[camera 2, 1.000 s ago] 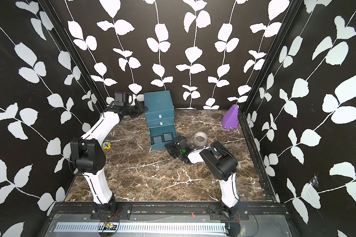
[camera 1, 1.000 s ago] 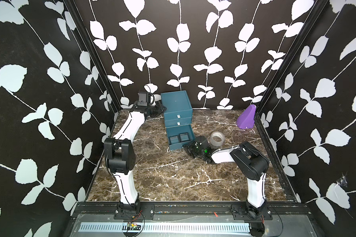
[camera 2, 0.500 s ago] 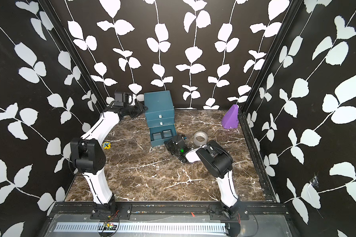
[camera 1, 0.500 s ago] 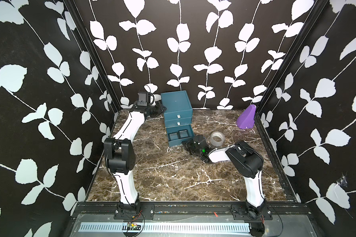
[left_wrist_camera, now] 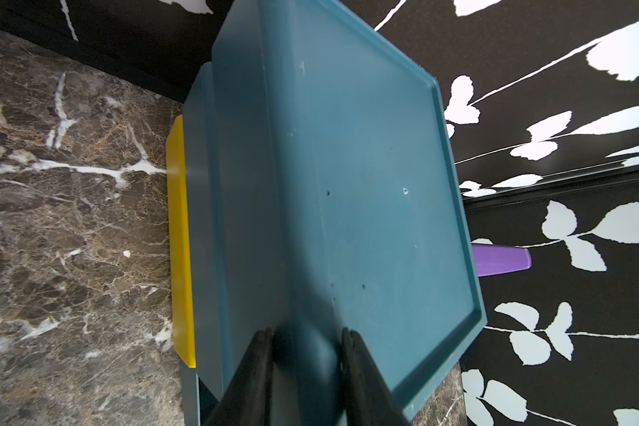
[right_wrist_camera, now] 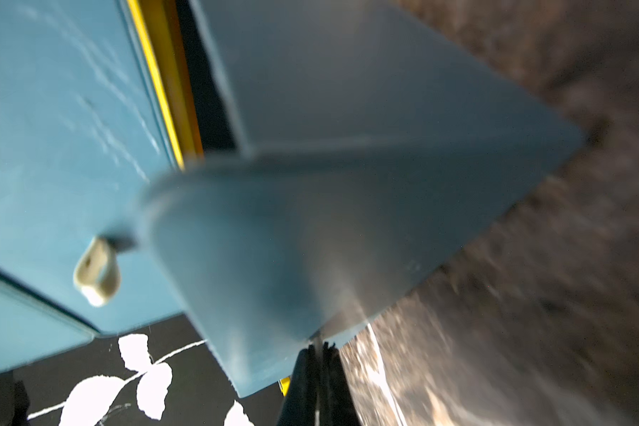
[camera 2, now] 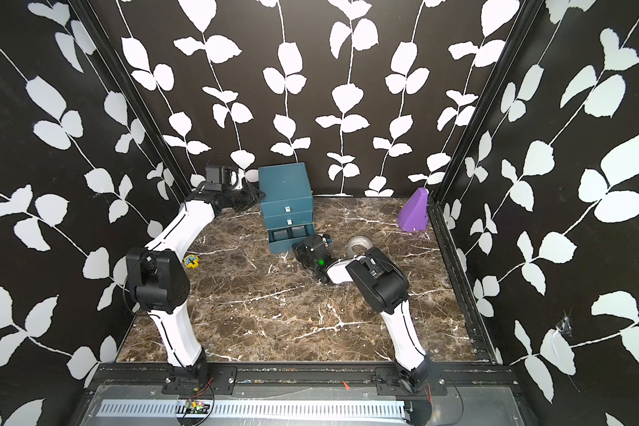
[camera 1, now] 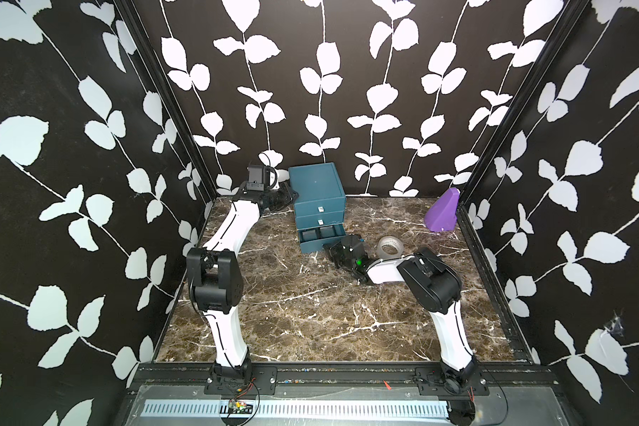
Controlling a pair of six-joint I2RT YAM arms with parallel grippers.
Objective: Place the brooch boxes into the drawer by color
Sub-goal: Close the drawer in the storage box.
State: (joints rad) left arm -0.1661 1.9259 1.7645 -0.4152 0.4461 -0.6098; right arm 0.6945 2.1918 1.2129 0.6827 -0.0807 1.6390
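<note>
Pushing the drawer [camera 1: 318,246] in, its front against the just-clenched, empty jaws of my right gripper [right_wrist_camera: 320,348]; left gripper [left_wrist_camera: 307,333] is braced against the chest's side, its jaws part open; black boxes [camera 1: 318,233] nearly stowed.

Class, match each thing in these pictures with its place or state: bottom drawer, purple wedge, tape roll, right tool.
Things:
1 bottom drawer
2 purple wedge
3 tape roll
4 right tool

Places or states:
A shut
B back right corner
C pulled out
D on the table beside the right arm

Pairs: 1-C; 2-B; 3-D; 4-A
</note>
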